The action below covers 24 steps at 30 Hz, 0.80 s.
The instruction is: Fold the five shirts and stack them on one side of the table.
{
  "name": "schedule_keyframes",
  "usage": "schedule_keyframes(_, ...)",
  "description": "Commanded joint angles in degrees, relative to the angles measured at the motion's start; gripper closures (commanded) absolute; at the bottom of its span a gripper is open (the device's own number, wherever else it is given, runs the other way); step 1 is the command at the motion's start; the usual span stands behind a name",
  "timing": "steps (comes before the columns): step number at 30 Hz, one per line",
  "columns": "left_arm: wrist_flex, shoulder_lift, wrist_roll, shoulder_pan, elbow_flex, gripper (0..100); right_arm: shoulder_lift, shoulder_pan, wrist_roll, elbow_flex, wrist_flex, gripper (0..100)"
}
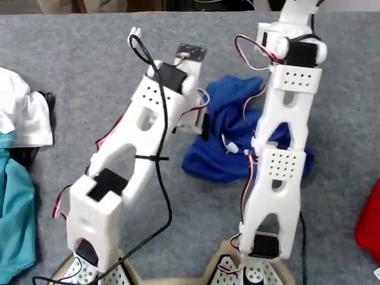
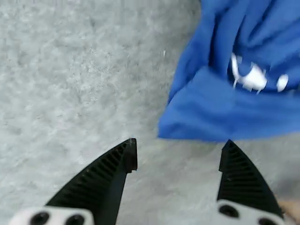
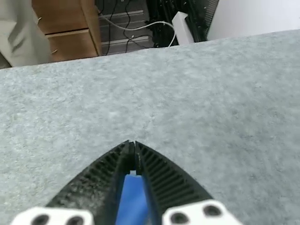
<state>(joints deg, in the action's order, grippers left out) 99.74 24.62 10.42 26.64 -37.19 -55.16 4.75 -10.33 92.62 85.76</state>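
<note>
At the near edge of the table (image 1: pixel 71 53), the bases of the two arms are set side by side. Toward the near-left corner, a teal shirt (image 1: pixel 15 214) is spread loosely along the left edge, and a red shirt (image 1: pixel 371 219) is seen at the right edge, cut off by the frame. Farther in, near the middle of the table, a blue shirt (image 1: pixel 219 119) lies crumpled in a heap, with a white print (image 2: pixel 253 77) showing among its folds. The left arm (image 1: pixel 136 136) is stretched out toward the left side of this heap. The left gripper (image 2: pixel 181 143) is held just above the table with its jaws spread wide apart and nothing between them, and the shirt's nearest hem lies just beyond the fingertips. The right arm (image 1: pixel 285 136) is extended over the blue shirt. The right gripper (image 3: pixel 134 143) is shut on nothing, well above the table, and the blue fabric lying below is seen through the gap between the ribbed fingers. Along the left edge, beyond the teal shirt, a white shirt (image 1: pixel 21 113) is bunched up, and a dark item (image 1: pixel 47 101) is partly tucked under it; what it is cannot be told. Past the far edge, a wooden drawer unit (image 3: pixel 65 28) and a tangle of cables (image 3: pixel 136 23) are seen.
</note>
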Motion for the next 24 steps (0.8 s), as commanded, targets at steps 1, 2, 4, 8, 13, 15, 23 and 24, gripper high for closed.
schedule_keyframes(1, -0.6, 2.2, 10.0, 0.2, -7.1, 71, 4.9, 0.8, 0.8, 2.2, -1.6, 99.2)
schedule_keyframes(2, -0.6, 3.5, 12.7, 0.2, -8.0, 71, 4.9, 0.8, 0.8, 2.2, -1.6, 99.2)
schedule_keyframes(4, -0.6, 5.9, 17.0, 0.4, -9.6, 71, 4.7, 0.8, 0.8, 2.2, -1.6, 99.2)
schedule_keyframes(8, -0.6, 10.2, 21.0, 0.4, -14.2, 71, 2.9, 0.9, 0.9, 2.3, -3.3, 99.2)
schedule_keyframes(13, -0.4, 14.1, 21.5, 1.8, -18.1, 79, 1.7, 1.8, 0.9, 2.8, -4.8, 99.1)
schedule_keyframes(15, -0.4, 15.8, 21.5, 3.3, -18.0, 81, 1.7, 1.9, 0.9, 2.8, -4.8, 99.1)
schedule_keyframes(23, 1.0, 19.6, 26.5, 5.7, -18.5, 82, 1.5, 1.9, 1.8, 2.8, -4.8, 99.1)
schedule_keyframes(24, 1.0, 19.6, 26.5, 5.8, -18.5, 82, 1.5, 1.9, 2.3, 2.8, -4.8, 99.1)
